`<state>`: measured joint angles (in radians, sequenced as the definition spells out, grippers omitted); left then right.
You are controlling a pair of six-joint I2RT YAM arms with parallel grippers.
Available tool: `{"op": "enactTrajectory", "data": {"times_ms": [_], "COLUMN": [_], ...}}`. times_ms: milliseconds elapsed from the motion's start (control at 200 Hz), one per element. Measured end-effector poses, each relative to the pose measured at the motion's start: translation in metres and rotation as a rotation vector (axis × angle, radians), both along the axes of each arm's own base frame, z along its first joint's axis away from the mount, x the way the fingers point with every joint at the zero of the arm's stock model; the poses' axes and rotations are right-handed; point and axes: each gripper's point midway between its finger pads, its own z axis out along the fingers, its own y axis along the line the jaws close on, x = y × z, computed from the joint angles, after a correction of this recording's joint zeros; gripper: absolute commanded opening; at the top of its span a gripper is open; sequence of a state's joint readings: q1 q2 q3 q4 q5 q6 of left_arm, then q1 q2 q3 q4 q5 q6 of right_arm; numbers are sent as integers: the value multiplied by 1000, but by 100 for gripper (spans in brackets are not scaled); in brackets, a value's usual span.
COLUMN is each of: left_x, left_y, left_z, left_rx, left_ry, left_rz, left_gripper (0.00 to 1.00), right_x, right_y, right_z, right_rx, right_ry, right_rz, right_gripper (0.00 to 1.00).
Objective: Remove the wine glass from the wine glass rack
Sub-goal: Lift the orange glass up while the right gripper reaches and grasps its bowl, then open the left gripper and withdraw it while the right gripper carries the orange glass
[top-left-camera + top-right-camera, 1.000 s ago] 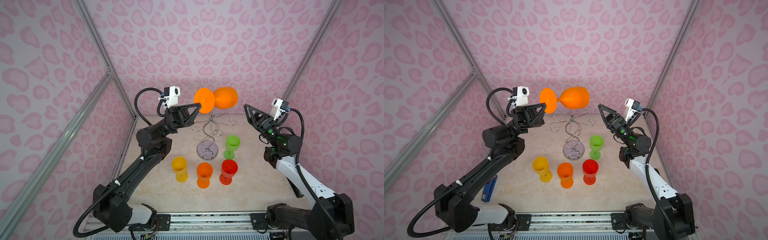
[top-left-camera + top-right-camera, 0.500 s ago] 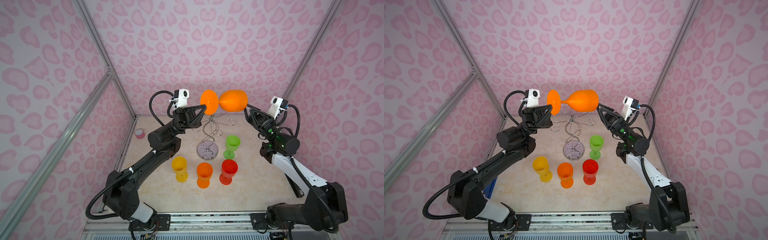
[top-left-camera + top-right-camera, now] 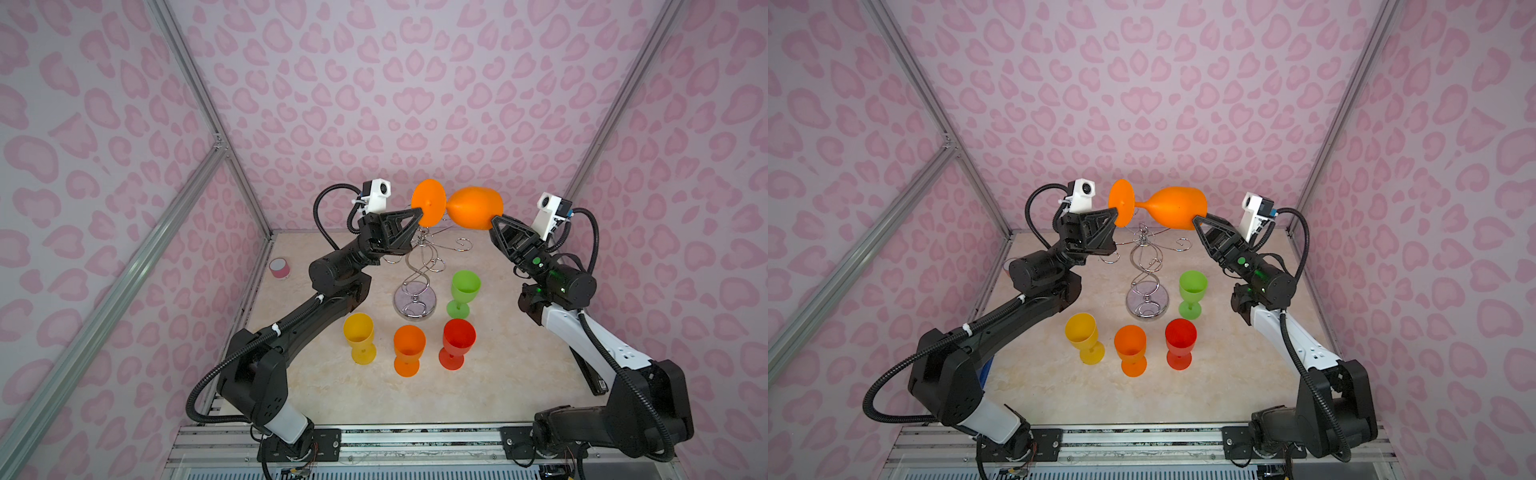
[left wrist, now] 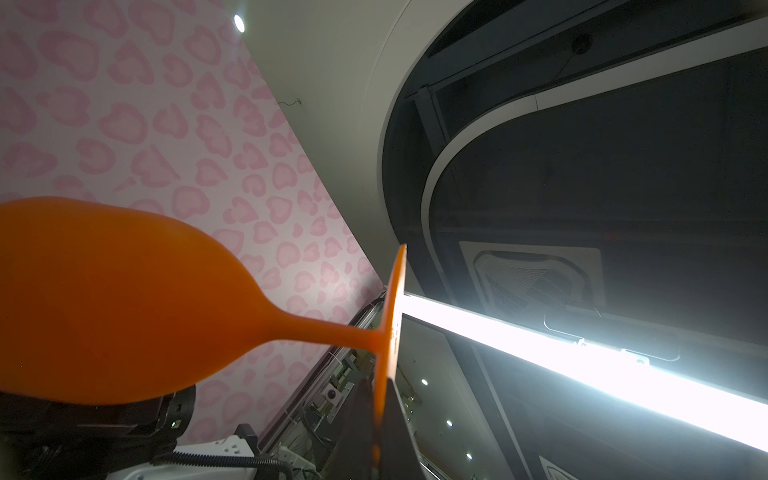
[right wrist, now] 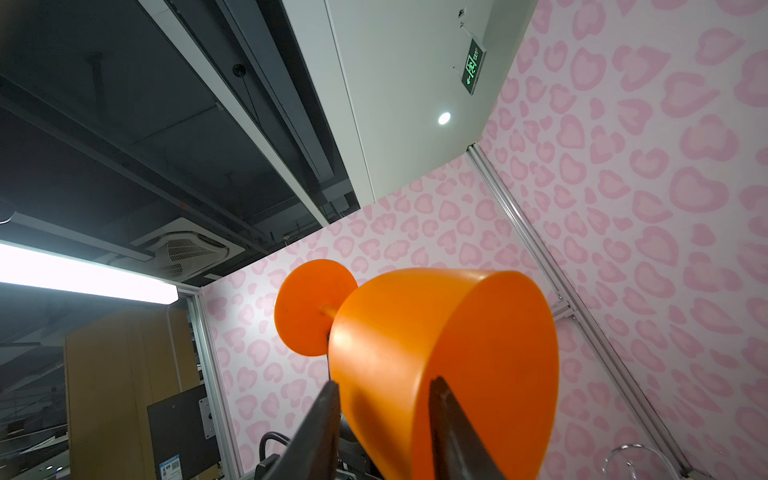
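Wine glass (image 3: 471, 208), orange opaque plastic, with a balloon bowl, thin stem and disc foot.

**Both top views.** The wine glass (image 3: 1177, 208) hangs horizontal in the air at 12 o'clock of the wine glass rack (image 3: 415, 301), a chrome wire stand with a twisted stem, round base and curled hooks. It appears clear of those hooks. Its long axis runs from 9 to 3 o'clock, foot at 9 and mouth at 3. The left gripper (image 3: 420, 215) is clamped on the foot's edge at the 9 o'clock end. The right gripper (image 3: 494, 220) meets the bowl's mouth at about 4 o'clock. Each arm is equally near its own end, so the coming move, judged to be a handover, turns on this end-to-end line. Four coloured plastic goblets (image 3: 409, 347) stand at 6 o'clock of the rack. Contact at the mouth is hidden behind the bowl.

**Left wrist view.** Two black fingers (image 4: 355, 432) pinch the disc foot, which is seen edge-on. The bowl's mouth is cut off by the frame.

**Right wrist view.** The jaws stand partly apart, with one finger (image 5: 316, 428) outside the bowl wall and the other across the open mouth. Whether they already press cannot be told. The left gripper is hidden behind the foot. A chrome curl (image 5: 631, 455), cut off at the frame edge, is probably a rack hook.
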<state>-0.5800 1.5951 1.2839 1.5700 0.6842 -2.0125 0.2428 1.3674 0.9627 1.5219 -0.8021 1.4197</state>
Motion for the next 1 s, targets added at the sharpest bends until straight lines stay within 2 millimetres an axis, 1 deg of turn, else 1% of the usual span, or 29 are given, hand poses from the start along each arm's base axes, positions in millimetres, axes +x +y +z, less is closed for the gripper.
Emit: {"op": "enactTrajectory", "data": {"times_ms": [210,245,380,500,575,690,810,900,1000], "left_x": [5,6,13,18,23,30,30,29,29], "left_y": [0,0,1,-1,-3,-5,-9,-10,-11], "left_z": [1,1,1,-1,-2,-5,-8,-8,-10], "left_rx": [-15,-17,-30,-32,-33,-31,-12,-13,-5], "left_ry": [27,33,66,94,113,127,121,110,105], "left_rz": [-4,-5,-11,-24,-27,-18,-17,-16,-14], "left_gripper": [3,3,3,8,13,23,29,31,35], "right_x": [-1,-2,-9,-15,-17,-18,-17,-11,-8], "right_y": [-1,-2,-6,-9,-12,-13,-17,-24,-37], "right_z": [1,1,3,3,4,3,1,0,4], "right_rx": [-4,-3,8,17,20,26,35,50,72], "right_ry": [-26,-27,-54,-68,-71,-67,-56,-34,-31], "right_rz": [-19,-22,-34,-46,-53,-58,-77,-109,-153], "right_gripper": [19,16,9,4,0,0,0,0,0]}}
